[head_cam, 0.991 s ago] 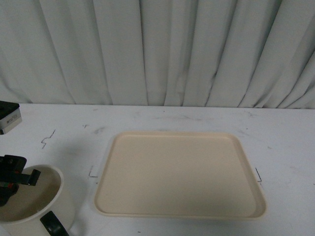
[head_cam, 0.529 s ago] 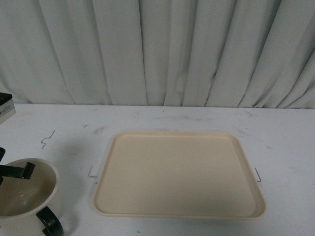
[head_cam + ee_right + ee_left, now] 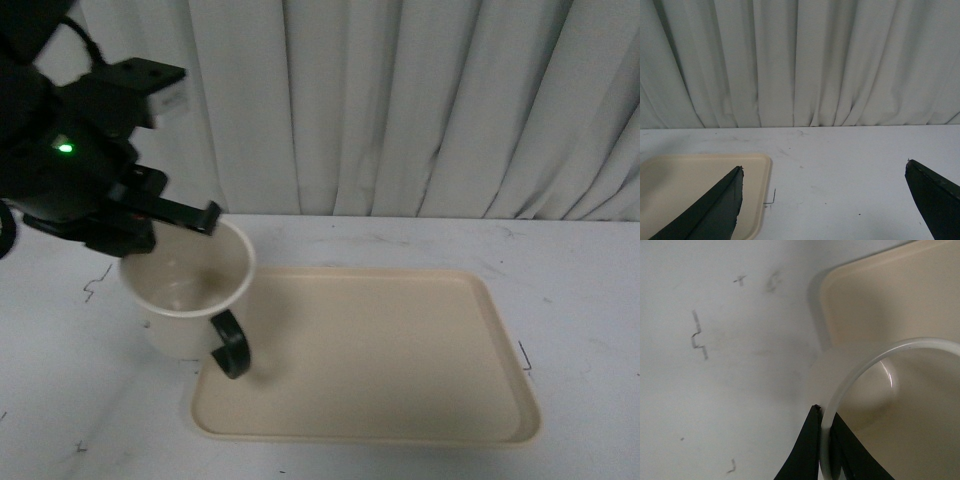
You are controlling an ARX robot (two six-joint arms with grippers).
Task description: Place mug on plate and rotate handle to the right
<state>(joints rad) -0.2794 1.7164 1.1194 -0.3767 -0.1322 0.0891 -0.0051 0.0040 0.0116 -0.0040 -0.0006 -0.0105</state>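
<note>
The cream mug [image 3: 183,305] hangs in the air at the left edge of the beige plate [image 3: 400,350]. Its black handle [image 3: 232,346] points towards the front right. My left gripper [image 3: 205,218] is shut on the mug's far rim, one finger inside and one outside. In the left wrist view the gripper [image 3: 825,421] pinches the thin white rim of the mug [image 3: 860,365], with a corner of the plate [image 3: 875,300] below it. My right gripper [image 3: 824,165] is open over bare table, with the plate's corner [image 3: 690,185] beside one finger.
A white table [image 3: 560,280] carries scuffs and small pen marks [image 3: 97,282]. A pale pleated curtain [image 3: 400,100] closes off the back. The bulky black left arm [image 3: 70,150] fills the upper left of the front view.
The mug has risen from the table's near left corner and moved right and away, up to the plate's left edge. The left arm has come further into the front view.
</note>
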